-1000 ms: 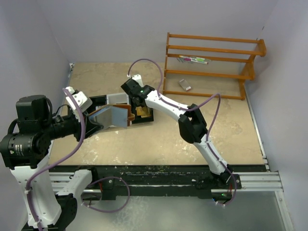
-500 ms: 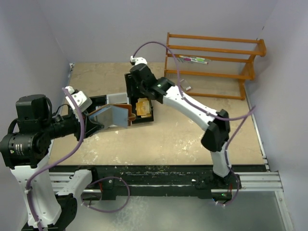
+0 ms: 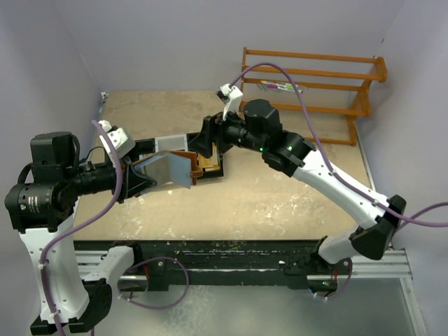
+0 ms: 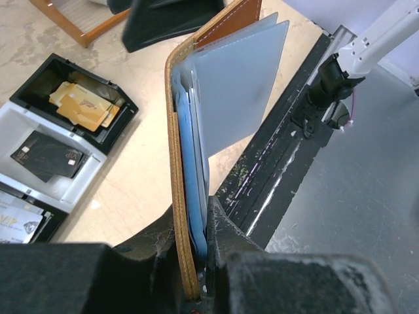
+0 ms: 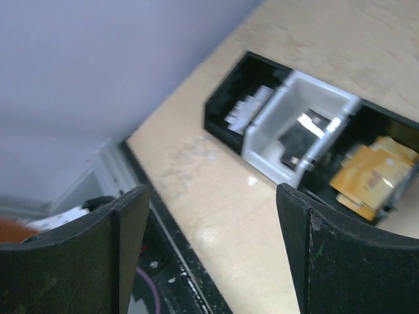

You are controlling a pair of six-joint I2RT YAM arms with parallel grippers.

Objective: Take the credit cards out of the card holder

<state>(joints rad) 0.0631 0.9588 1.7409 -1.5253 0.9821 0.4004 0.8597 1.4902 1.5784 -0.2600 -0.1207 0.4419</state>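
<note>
I am backing the right gripper (image 5: 209,222), jaws newly apart and empty, from the centre tray (image 3: 170,142); left gripper (image 4: 196,275) is clamping the holder (image 4: 175,150).

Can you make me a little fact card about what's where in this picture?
card holder: brown, held up open, off the table
plastic sleeves: light blue, tucked inside the holder
left jaws: shut on the card holder
right jaws: open, empty, near the tray
tray: orange-yellow cards in one end, black card in the middle
rack: orange, at the back
</note>
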